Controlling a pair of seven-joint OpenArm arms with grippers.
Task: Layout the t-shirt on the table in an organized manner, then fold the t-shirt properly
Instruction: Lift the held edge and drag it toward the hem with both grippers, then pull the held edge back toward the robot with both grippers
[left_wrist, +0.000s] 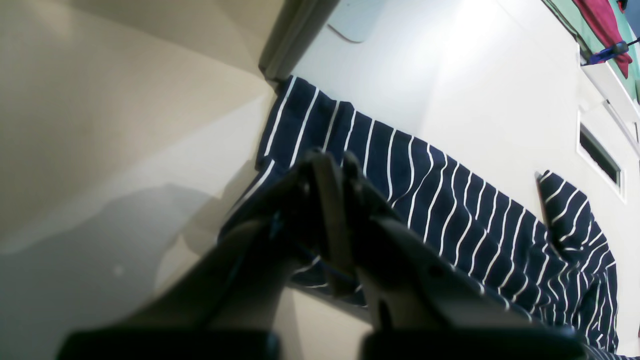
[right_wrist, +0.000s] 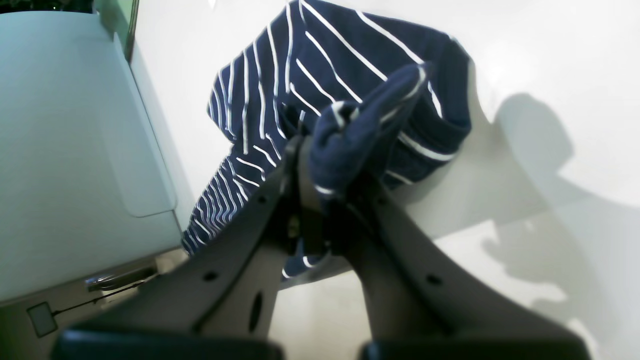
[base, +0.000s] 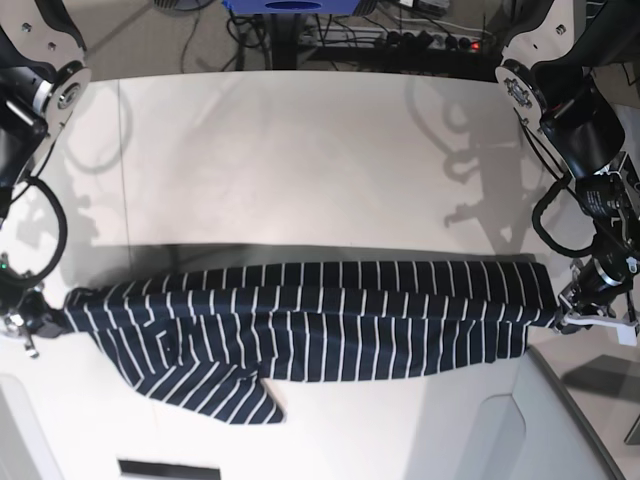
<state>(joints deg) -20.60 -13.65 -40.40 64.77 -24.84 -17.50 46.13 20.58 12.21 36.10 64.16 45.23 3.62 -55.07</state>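
Note:
The dark navy t-shirt (base: 320, 320) with thin white stripes is stretched into a long band across the near part of the white table (base: 300, 170), with a flap drooping at lower left. My left gripper (base: 563, 318) is shut on the shirt's end on the base view's right. In the left wrist view its closed fingertips (left_wrist: 332, 165) pinch the fabric (left_wrist: 440, 210). My right gripper (base: 50, 322) is shut on the opposite end. The right wrist view shows a bunched fold of the shirt (right_wrist: 310, 60) clamped in that gripper (right_wrist: 310, 165).
Both arm bases (base: 55, 90) (base: 520, 85) stand at the table's far corners. Cables and a power strip (base: 430, 40) lie behind the far edge. A dark slot (base: 165, 468) sits in the white surface at the near left.

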